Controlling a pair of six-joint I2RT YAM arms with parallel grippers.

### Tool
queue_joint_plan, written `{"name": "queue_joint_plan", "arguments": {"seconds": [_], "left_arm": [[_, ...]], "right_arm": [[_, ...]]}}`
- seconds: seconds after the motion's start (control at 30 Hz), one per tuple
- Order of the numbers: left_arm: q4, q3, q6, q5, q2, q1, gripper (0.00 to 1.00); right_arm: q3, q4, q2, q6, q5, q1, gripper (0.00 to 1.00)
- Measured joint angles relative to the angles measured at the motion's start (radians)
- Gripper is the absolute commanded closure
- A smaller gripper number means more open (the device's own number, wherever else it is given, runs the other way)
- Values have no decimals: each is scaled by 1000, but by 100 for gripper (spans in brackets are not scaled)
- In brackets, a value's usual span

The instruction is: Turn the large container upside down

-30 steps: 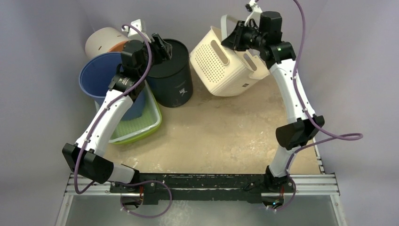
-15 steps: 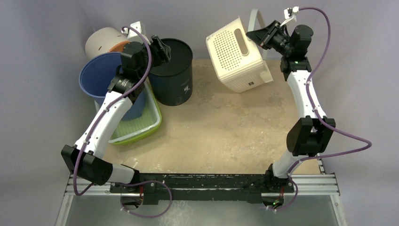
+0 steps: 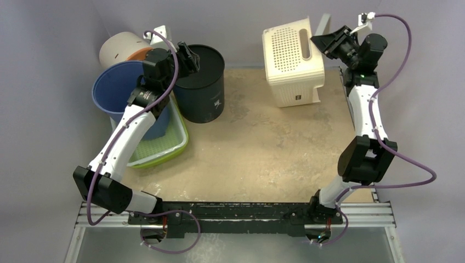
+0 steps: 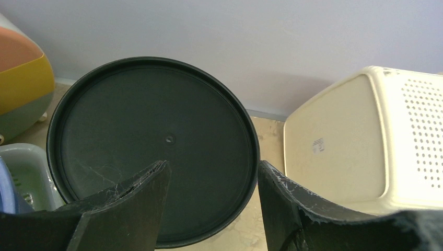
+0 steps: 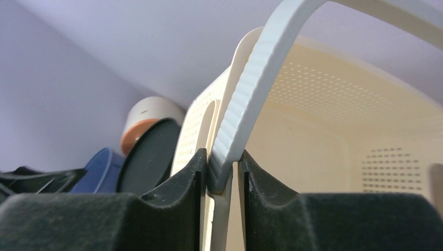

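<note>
While right jaws pinch cream perforated plastic basket (image 3: 290, 60) by white handle (image 5: 245, 89) at 1 o'clock, left jaws gape; looks mid-flip, tip rim-down next.

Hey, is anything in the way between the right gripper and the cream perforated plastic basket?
Nothing visible. The cream perforated plastic basket has its white ribbed handle sitting right between the fingers of the right gripper. The black round tub stands apart, off to the basket's left.
</note>
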Motion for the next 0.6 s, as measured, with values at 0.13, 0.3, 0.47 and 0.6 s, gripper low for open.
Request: {"name": "queue_joint_plan", "arguments": {"seconds": [0.13,0.3,0.47,0.6], "left_arm": [[2,0,0,4,19,6,39],[5,0,0,12,38,8,39],[6,0,0,18,41,8,39],[7,0,0,22,46,8,39]], "right_arm": [[2,-22,15,-48,43,-51,63],[42,-87,41,-109,71,-71,51],[124,-209,60,-195,103,-65,46],[195,-305,80,-251,159,-60,39]]}}
